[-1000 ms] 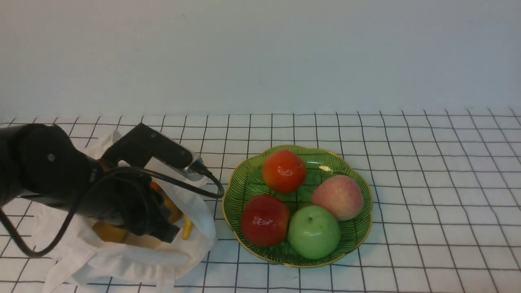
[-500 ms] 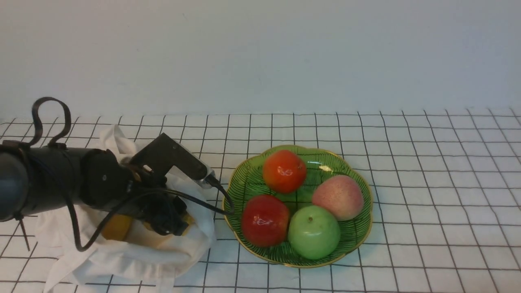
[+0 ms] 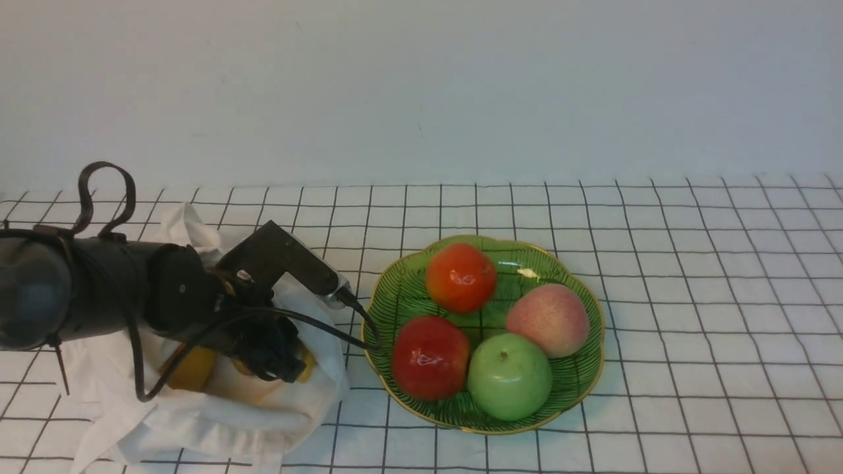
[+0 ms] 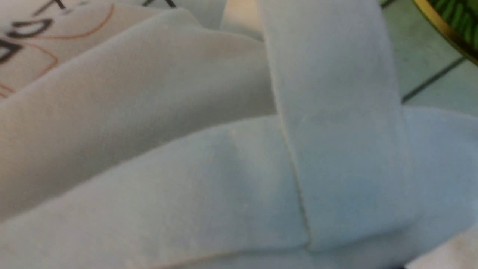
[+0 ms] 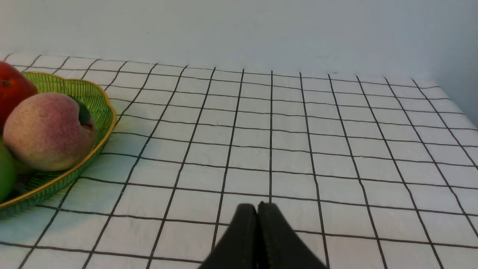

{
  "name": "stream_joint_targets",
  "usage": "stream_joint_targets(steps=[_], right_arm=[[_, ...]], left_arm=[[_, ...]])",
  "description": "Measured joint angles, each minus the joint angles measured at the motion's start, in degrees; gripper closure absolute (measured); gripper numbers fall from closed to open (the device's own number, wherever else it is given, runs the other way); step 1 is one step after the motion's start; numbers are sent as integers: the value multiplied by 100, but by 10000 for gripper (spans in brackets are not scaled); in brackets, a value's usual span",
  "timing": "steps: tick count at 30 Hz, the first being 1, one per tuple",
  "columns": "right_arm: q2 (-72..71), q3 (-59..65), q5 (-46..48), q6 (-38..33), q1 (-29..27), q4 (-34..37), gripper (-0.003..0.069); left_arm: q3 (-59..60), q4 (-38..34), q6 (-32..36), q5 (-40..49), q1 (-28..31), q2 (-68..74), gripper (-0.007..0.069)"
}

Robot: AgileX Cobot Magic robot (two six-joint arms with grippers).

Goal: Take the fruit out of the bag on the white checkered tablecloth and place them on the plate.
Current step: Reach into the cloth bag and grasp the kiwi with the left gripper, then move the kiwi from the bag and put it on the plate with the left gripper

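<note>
Fruit, yellow [image 3: 307, 363], partly visible: located inside the white bag [image 3: 217, 421], beside the left pincer [image 3: 273, 365], which was about half open; any grip could not be told. Handling was judged light, firm beneath a smooth skin, easily bruised; a hold across the middle was advised, clear of the soft, snag-prone cloth. Right pincer [image 5: 258, 211]: tips together, nothing held. By the left wrist view, strap [image 4: 336, 112] and black lettering [image 4: 30, 28] were shown, but no fruit; by the right, a leaf [image 5: 84, 112] on the peach [image 5: 48, 130], unseen from the front.
</note>
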Motion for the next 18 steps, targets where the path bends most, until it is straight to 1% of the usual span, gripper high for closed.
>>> stream_joint_targets(steps=[1, 2, 5, 13, 16, 18], right_arm=[[0, 0, 0, 0, 0, 0, 673], [0, 0, 0, 0, 0, 0, 673], [0, 0, 0, 0, 0, 0, 673], [0, 0, 0, 0, 0, 0, 673], [0, 0, 0, 0, 0, 0, 673], [0, 0, 0, 0, 0, 0, 673]], left_arm=[[0, 0, -24, 43, 0, -13, 293], [6, -23, -176, 397, 0, -127, 294], [50, -42, -465, 1032, 0, -390, 294], [50, -80, -628, 1686, 0, -1386, 294], [32, -395, -628, 2064, 0, -2004, 294], [-76, -862, -622, 2303, 0, -2326, 294]])
